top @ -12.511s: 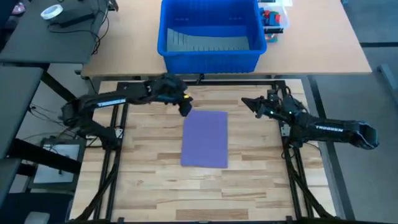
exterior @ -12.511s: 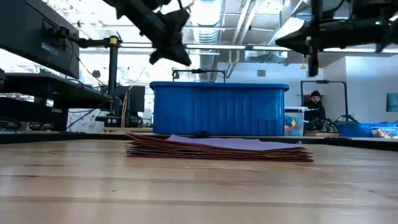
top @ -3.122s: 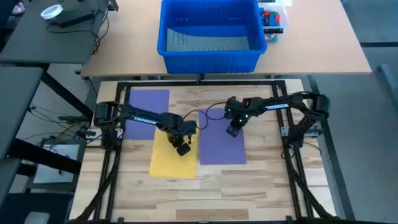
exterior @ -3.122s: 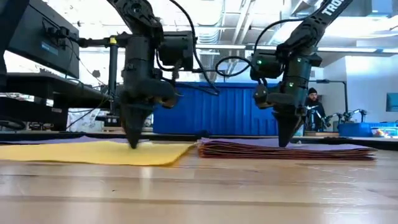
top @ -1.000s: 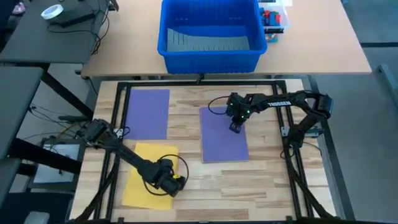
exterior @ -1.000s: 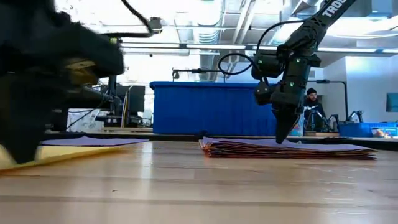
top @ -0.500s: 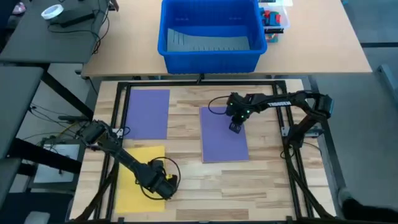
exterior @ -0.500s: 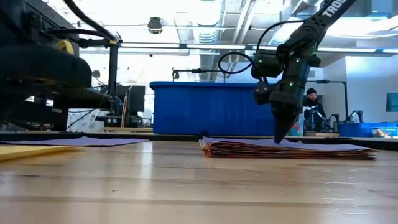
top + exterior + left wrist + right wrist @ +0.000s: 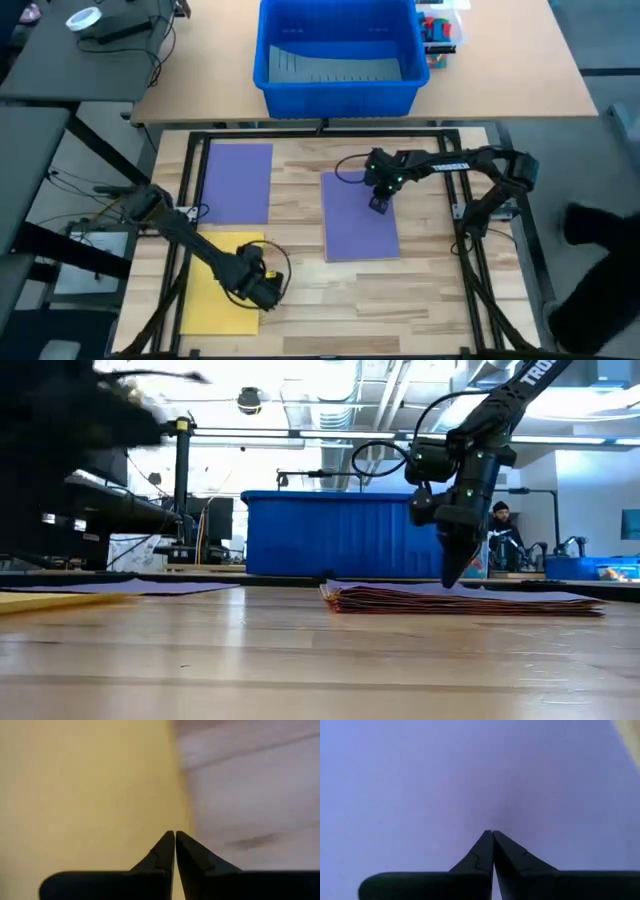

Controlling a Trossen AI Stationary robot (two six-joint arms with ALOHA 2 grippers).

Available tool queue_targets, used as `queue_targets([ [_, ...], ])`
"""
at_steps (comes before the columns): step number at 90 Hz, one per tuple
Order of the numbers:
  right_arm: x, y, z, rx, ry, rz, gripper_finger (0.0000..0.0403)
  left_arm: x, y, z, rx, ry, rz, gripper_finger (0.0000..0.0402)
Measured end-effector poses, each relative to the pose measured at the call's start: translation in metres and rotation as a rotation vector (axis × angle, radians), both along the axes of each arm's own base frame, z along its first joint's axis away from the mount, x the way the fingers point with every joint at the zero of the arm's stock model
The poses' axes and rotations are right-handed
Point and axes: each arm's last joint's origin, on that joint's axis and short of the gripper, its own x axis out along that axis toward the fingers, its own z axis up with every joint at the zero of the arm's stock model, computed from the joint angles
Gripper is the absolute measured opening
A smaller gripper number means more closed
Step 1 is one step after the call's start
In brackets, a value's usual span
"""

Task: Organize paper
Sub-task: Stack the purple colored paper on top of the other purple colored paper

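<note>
Paper stack point(image 9: 360, 215) — purple-topped, seemingly reddish edges, yellow sheet point(image 9: 215, 280) apart

Bare wooden table point(image 9: 440, 300) lies open at the near right corner. The right gripper point(image 9: 378, 205), fingers closed, presses on the paper stack point(image 9: 360, 216) mid-table. The blue bin point(image 9: 336, 52) blocks the far side.

The left arm reaches from the table's left side toward its near edge, low and stretched out. Its wrist points down, and the left gripper point(image 9: 268, 290) has its fingers point(image 9: 165, 851) pressed together, tips meeting. The right arm comes in from the right edge, bent at the elbow, its forearm running toward the table's middle. The right gripper point(image 9: 378, 205) points straight down, fingers point(image 9: 486, 850) closed tip to tip.
</note>
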Motion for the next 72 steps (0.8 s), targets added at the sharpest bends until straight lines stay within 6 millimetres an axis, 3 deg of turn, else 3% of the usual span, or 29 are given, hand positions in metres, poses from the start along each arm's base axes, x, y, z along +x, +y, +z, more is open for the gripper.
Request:
queue_targets([
  [15, -0.009, 0.004, 0.026, -0.025, -0.065, -0.016, 0.0, 0.025, 0.043, 0.038, 0.05, -0.209, -0.149, 0.0],
  [33, -0.017, 0.004, 0.045, -0.037, -0.149, -0.09, 0.0, 0.07, 0.135, 0.056, 0.125, -0.409, -0.354, 0.0],
  [43, -0.019, 0.004, 0.045, -0.015, -0.13, -0.124, 0.0, 0.092, 0.185, 0.049, 0.128, -0.518, -0.46, 0.0],
  [52, -0.021, 0.004, 0.041, 0.012, -0.109, -0.16, 0.0, 0.109, 0.219, 0.035, 0.127, -0.603, -0.541, 0.0],
  [72, -0.033, 0.011, 0.017, 0.105, -0.062, -0.318, 0.0, 0.141, 0.255, -0.013, 0.08, -0.757, -0.634, 0.0],
])
